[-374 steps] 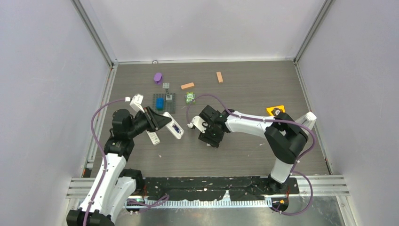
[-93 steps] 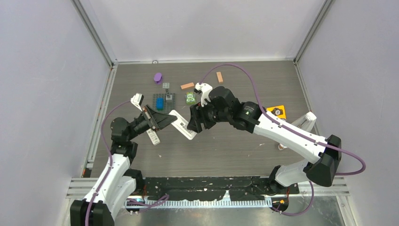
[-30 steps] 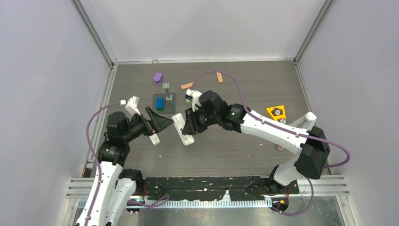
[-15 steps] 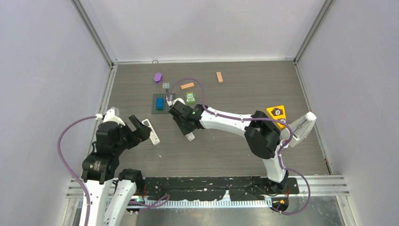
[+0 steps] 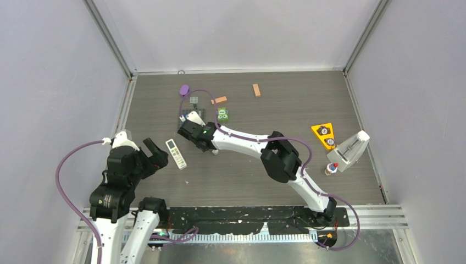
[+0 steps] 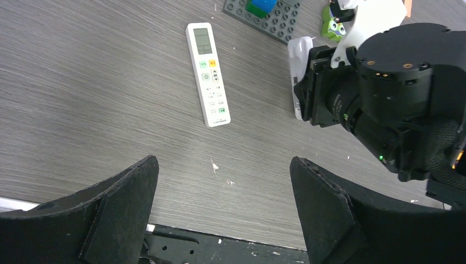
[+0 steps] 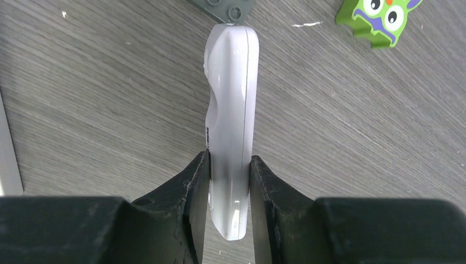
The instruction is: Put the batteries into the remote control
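A white remote control (image 7: 231, 99) stands on its long edge on the table, with my right gripper (image 7: 228, 159) shut on its near end. Its far end touches a corner of the grey stud plate (image 7: 225, 8). The same remote (image 6: 297, 77) shows beside the right gripper's black body (image 5: 193, 133). A second white remote with a screen and buttons (image 5: 176, 153) (image 6: 210, 74) lies face up and free. My left gripper (image 6: 223, 162) (image 5: 155, 151) hovers open and empty, short of that remote. I cannot pick out the batteries.
The grey plate with a blue brick (image 5: 187, 120) and a green monster figure (image 5: 222, 115) sit behind the right gripper. A purple piece (image 5: 184, 89) and two orange-tan blocks (image 5: 218, 100) (image 5: 256, 89) lie farther back. A yellow triangle (image 5: 324, 132), a white stand (image 5: 351, 148) and a tiny coloured item (image 5: 331, 168) are at the right.
My right arm has swung left with the white remote, from mid-table to beside the grey plate. My left arm has pulled back toward the near left, gripper now open.
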